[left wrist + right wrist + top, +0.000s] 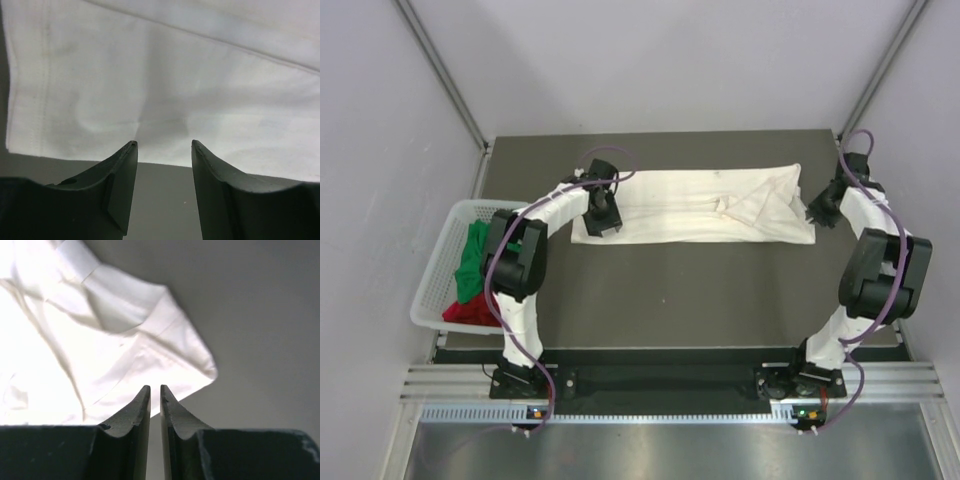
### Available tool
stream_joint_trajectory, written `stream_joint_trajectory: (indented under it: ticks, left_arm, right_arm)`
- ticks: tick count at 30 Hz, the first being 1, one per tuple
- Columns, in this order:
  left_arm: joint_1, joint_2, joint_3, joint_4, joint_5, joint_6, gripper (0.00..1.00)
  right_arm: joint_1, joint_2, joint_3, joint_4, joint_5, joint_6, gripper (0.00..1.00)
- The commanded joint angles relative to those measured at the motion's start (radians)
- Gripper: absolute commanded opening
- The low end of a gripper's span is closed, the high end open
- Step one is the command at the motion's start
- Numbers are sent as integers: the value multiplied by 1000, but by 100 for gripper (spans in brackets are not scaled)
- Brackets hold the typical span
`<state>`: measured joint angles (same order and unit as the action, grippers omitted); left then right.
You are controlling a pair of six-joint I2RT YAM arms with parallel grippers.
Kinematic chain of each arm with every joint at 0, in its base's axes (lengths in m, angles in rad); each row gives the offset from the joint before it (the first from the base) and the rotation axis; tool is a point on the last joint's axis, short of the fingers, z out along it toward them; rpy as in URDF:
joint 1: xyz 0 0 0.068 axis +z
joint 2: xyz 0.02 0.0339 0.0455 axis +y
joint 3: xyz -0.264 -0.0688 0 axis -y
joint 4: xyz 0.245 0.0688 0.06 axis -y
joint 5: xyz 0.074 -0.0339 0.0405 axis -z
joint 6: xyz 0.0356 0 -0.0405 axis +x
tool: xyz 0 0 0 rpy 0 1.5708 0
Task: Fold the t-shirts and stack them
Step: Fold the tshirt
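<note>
Currently the cream-white t-shirt (695, 205) is lying as a long band across the table (700, 290). The left gripper (164, 145), fingers spread, is hovering at its near hem; the right gripper (155, 390), fingers nearly together and pinching nothing, is hanging beside the sleeve corner. Both should be catching only the top layer at matching edges, I judge, keeping the fold square.

White-wrapped arms, blk joints, purple cables, dark jaws

The cream-white t-shirt (695, 205) is seen as soft matt cloth, creased, with a stitched hem shown in the left wrist view. The green t-shirt (473, 258) and the red t-shirt (470, 312) are likewise matt cloth, crumpled. The basket (438, 275) is made of white plastic mesh. The table (690, 290) is covered by a dull, smooth dark surface. The left gripper (164, 146) fingers appear as dark matt plastic.
</note>
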<state>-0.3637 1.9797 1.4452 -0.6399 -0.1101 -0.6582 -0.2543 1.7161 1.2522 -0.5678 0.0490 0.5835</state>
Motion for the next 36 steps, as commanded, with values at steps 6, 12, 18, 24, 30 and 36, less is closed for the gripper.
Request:
stream_joint_trajectory:
  ticks: [6, 12, 18, 24, 30, 36]
  left_arm:
    - [17, 116, 87, -119, -189, -17, 51]
    - [19, 84, 21, -161, -289, -78, 51]
    - [-23, -77, -83, -158, -220, -106, 50]
    - [-46, -182, -7, -171, -36, 18, 51]
    - [-18, -191, -55, -115, 41, 142, 56]
    - [23, -179, -106, -57, 46, 187, 52]
  right_arm:
    - [18, 128, 35, 63, -55, -13, 13]
    - [-16, 186, 1, 86, 55, -70, 13]
    - [-20, 168, 15, 108, 114, -131, 15]
    - [-33, 252, 159, 91, 149, -172, 15]
    - [-30, 249, 279, 68, 118, -201, 18]
    - [-5, 88, 247, 56, 25, -166, 29]
